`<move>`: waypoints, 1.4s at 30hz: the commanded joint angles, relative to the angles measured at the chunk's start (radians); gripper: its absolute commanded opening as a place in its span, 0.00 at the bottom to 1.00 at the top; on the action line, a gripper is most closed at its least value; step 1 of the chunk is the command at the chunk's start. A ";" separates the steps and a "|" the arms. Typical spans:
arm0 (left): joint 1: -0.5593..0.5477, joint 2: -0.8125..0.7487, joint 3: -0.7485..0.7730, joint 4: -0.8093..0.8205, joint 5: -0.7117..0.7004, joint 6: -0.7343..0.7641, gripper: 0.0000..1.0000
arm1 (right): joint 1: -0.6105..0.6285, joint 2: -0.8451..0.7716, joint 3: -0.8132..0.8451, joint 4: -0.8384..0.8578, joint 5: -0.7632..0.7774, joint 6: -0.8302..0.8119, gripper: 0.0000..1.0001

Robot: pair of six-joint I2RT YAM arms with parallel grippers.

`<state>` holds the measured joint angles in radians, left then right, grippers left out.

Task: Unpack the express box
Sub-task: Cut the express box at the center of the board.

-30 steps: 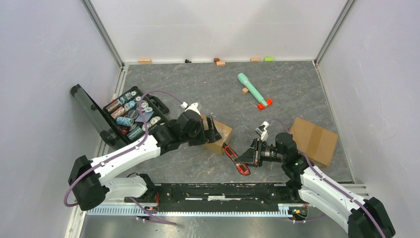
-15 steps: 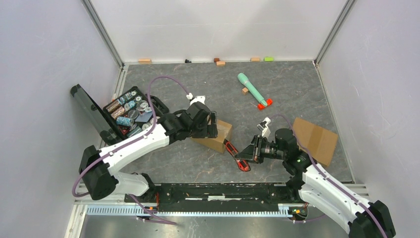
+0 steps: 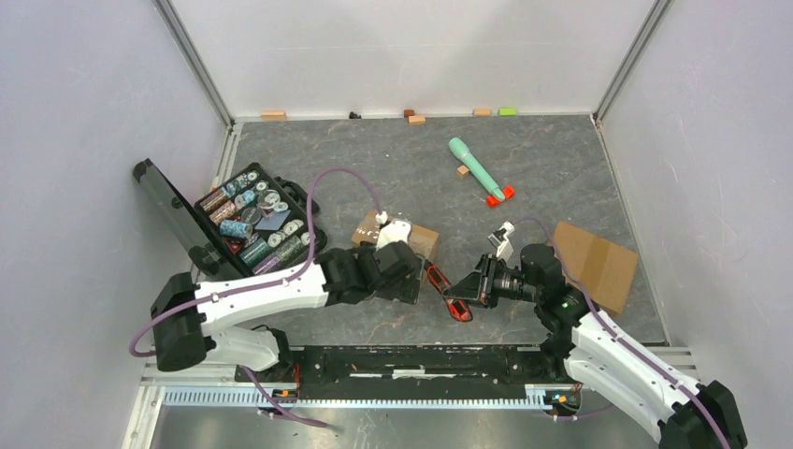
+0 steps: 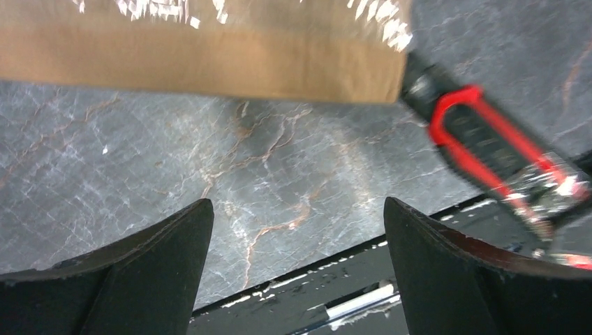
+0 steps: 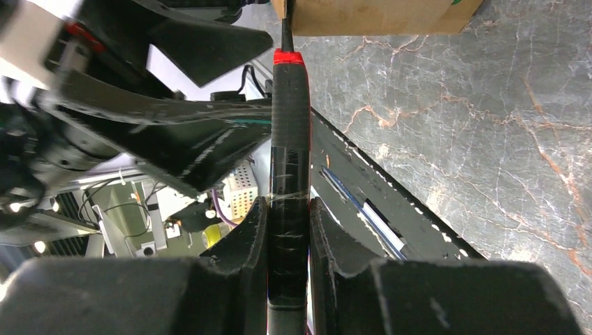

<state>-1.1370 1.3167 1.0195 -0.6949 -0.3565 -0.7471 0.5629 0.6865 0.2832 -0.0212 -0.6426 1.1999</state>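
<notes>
Two grippers are working at one corner. I am holding the left gripper [image 4: 298, 209] with its jaws spread wide and empty, hovering low over the table [image 3: 393, 159] just in front of the express box [image 4: 209, 63]. The right gripper [image 5: 288, 209] is clamping the black-and-red handle of a box cutter [image 5: 289, 125], and its blade is reaching the box's lower edge at the corner. I cannot tell whether it is cutting yet.

I am judging the task as barely started. The box is sitting near the middle of the table, a little toward the near edge, and it looks closed, with tape glinting on top. Slitting it, opening it and lifting out the contents are all left.

Room is getting tight here: the left gripper and the cutter are just beside each other, with the near edge's rail close behind. An open black case [image 3: 252, 220] is standing by the left edge, near my left arm. A flat cardboard piece [image 3: 594, 267] is lying toward the right edge. The far half is offering more room, apart from a green marker-like tool [image 3: 477, 168].
</notes>
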 commanded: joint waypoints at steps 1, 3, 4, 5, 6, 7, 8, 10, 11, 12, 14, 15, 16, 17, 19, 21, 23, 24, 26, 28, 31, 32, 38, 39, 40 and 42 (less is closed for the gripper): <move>-0.035 -0.099 -0.127 0.119 -0.176 -0.142 0.98 | 0.012 0.005 0.029 0.102 0.024 0.040 0.00; -0.037 -0.134 -0.180 0.207 -0.203 -0.176 0.98 | 0.025 0.015 0.031 0.128 0.034 0.060 0.00; -0.037 -0.139 -0.197 0.240 -0.218 -0.192 0.99 | 0.038 0.020 0.032 0.134 0.041 0.069 0.00; -0.038 -0.141 -0.210 0.272 -0.229 -0.200 0.99 | 0.050 0.024 0.036 0.136 0.057 0.072 0.00; -0.041 -0.144 -0.232 0.328 -0.235 -0.200 0.99 | 0.069 0.032 0.041 0.143 0.072 0.080 0.00; -0.044 -0.148 -0.250 0.380 -0.234 -0.205 0.99 | 0.084 0.038 0.041 0.152 0.083 0.092 0.00; -0.043 -0.146 -0.264 0.405 -0.233 -0.217 0.99 | 0.104 0.045 0.039 0.167 0.098 0.106 0.00; -0.046 -0.139 -0.278 0.430 -0.232 -0.246 0.99 | 0.133 0.052 0.032 0.185 0.125 0.133 0.00; -0.047 -0.138 -0.288 0.435 -0.236 -0.261 0.99 | 0.141 0.048 0.026 0.195 0.137 0.145 0.00; -0.050 -0.140 -0.300 0.443 -0.243 -0.279 0.99 | 0.144 0.046 0.020 0.206 0.148 0.158 0.00; -0.054 -0.150 -0.335 0.448 -0.269 -0.322 0.99 | 0.147 0.049 0.017 0.225 0.153 0.172 0.00; -0.055 -0.159 -0.357 0.448 -0.288 -0.342 1.00 | 0.153 0.055 0.020 0.226 0.154 0.173 0.00; -0.055 -0.165 -0.375 0.455 -0.312 -0.358 1.00 | 0.161 0.056 0.023 0.225 0.158 0.174 0.00; -0.054 -0.174 -0.396 0.470 -0.327 -0.365 1.00 | 0.167 0.057 0.023 0.225 0.162 0.176 0.00; -0.051 -0.180 -0.416 0.467 -0.366 -0.384 1.00 | 0.175 0.053 0.029 0.197 0.163 0.170 0.00; -0.038 -0.186 -0.428 0.462 -0.384 -0.391 1.00 | 0.175 0.040 0.036 0.136 0.166 0.143 0.00; -0.014 -0.192 -0.438 0.444 -0.377 -0.404 1.00 | 0.175 0.020 0.024 0.095 0.173 0.130 0.00; -0.001 -0.196 -0.446 0.444 -0.371 -0.406 1.00 | 0.172 0.013 0.014 0.085 0.171 0.128 0.00; 0.020 -0.210 -0.463 0.442 -0.361 -0.404 1.00 | 0.170 0.004 -0.006 0.068 0.161 0.118 0.00; 0.048 -0.224 -0.476 0.447 -0.335 -0.393 1.00 | 0.166 -0.012 -0.025 0.038 0.157 0.100 0.00; 0.098 -0.242 -0.487 0.448 -0.304 -0.361 1.00 | 0.159 -0.040 -0.070 0.038 0.140 0.101 0.00; 0.115 -0.250 -0.489 0.449 -0.292 -0.350 1.00 | 0.156 -0.051 -0.081 0.026 0.139 0.093 0.00; 0.266 -0.283 -0.498 0.476 -0.187 -0.249 1.00 | 0.138 -0.109 -0.112 -0.026 0.138 0.081 0.00; 0.294 -0.278 -0.494 0.486 -0.161 -0.232 1.00 | 0.136 -0.112 -0.107 -0.035 0.136 0.078 0.00; 0.316 -0.272 -0.485 0.487 -0.146 -0.212 1.00 | 0.133 -0.112 -0.103 -0.041 0.136 0.071 0.00; 0.330 -0.253 -0.452 0.477 -0.123 -0.174 1.00 | 0.127 -0.106 -0.088 -0.044 0.139 0.059 0.00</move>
<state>-0.8494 1.0538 0.5243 -0.2600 -0.5373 -1.0298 0.7013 0.5758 0.1894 0.0193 -0.4995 1.2869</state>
